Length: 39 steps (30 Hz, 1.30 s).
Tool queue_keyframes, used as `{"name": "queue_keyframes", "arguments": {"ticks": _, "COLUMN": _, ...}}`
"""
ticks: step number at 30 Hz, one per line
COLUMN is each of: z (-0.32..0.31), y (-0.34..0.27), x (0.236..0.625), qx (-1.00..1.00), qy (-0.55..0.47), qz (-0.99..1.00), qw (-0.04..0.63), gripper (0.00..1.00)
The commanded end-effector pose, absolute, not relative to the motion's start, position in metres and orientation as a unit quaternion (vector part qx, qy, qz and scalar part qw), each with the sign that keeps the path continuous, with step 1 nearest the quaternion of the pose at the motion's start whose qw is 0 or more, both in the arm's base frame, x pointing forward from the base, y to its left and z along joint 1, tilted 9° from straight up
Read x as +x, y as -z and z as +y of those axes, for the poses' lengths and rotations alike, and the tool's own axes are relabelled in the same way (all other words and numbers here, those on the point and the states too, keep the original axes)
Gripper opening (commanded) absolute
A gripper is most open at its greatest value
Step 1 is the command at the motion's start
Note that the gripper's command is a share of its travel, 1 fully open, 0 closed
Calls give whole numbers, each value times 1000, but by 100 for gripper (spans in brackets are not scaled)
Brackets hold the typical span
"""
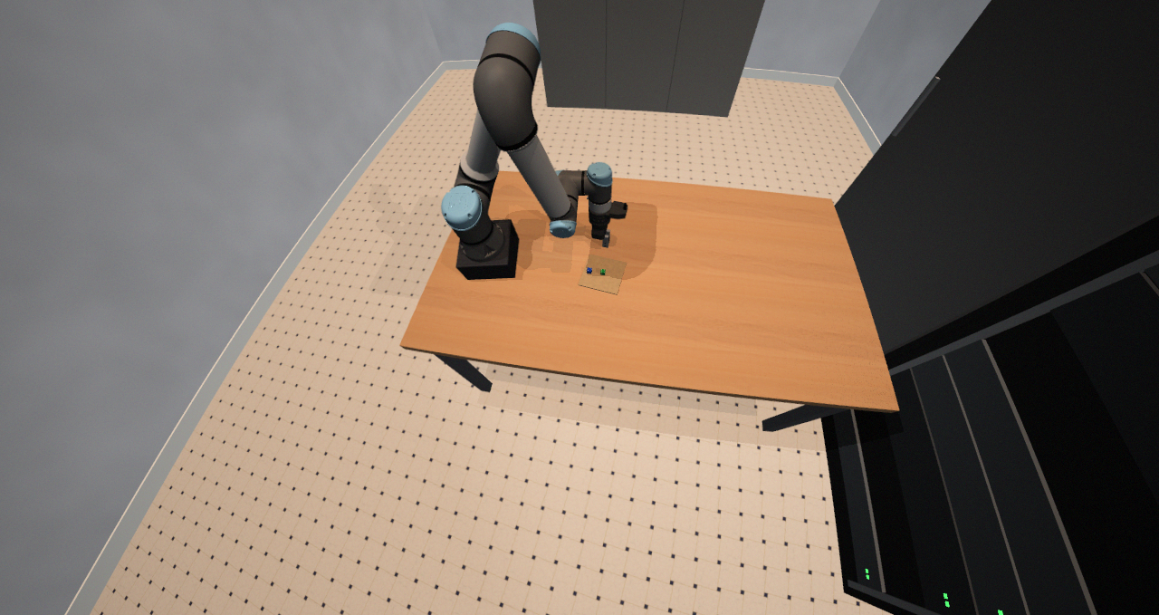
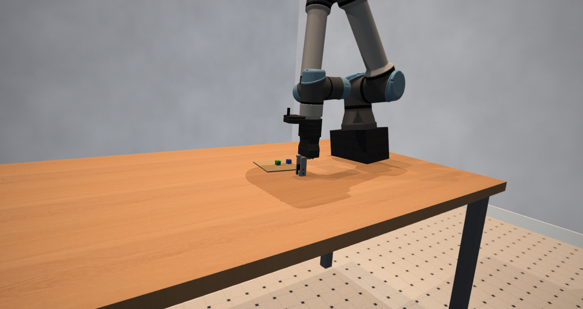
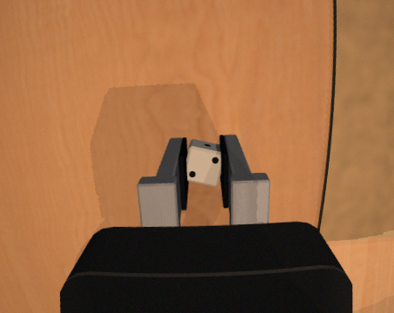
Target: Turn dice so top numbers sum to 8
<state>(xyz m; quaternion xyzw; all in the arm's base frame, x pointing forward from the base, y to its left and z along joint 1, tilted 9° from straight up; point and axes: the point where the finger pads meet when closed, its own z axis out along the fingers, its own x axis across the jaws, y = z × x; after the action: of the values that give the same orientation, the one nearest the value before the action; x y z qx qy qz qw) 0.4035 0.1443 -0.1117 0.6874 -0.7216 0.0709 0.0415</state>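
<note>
My gripper [image 1: 605, 241] [image 2: 300, 172] [image 3: 203, 158] points down at the table beside the mat. It is shut on a white die [image 3: 203, 167], whose sides meet both pads in the wrist view. The die sits slightly skewed between the pads, off the mat, with two black pips on top. The mat [image 1: 602, 285] [image 2: 267, 167] [image 3: 370, 130] is tan and lies flat. A green die [image 1: 602, 272] [image 2: 277, 162] and a blue die [image 1: 589, 271] [image 2: 288, 161] rest on it, apart. Their top numbers are too small to read. The top and exterior views do not show the white die clearly.
The wooden table [image 1: 729, 303] [image 2: 163, 209] carries the arm's black base block [image 1: 487, 258] [image 2: 358, 144] near one end. The mat's nearest edge runs to the right of the fingers in the wrist view. Dark cabinets stand beyond the table.
</note>
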Motion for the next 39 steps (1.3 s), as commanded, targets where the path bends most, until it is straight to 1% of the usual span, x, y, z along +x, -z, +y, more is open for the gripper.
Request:
{"name": "queue_keyframes", "arguments": {"ticks": 1, "z": 144, "y": 111, "x": 404, "qx": 687, "qy": -71, "qz": -722, "qw": 41, "gripper": 34}}
{"name": "queue_keyframes", "arguments": {"ticks": 28, "z": 145, "y": 106, "x": 404, "qx": 687, "qy": -71, "qz": -722, "qw": 41, "gripper": 34}}
{"name": "queue_keyframes", "arguments": {"ticks": 39, "z": 152, "y": 67, "x": 402, "qx": 687, "qy": -71, "qz": -722, "qw": 41, "gripper": 34}}
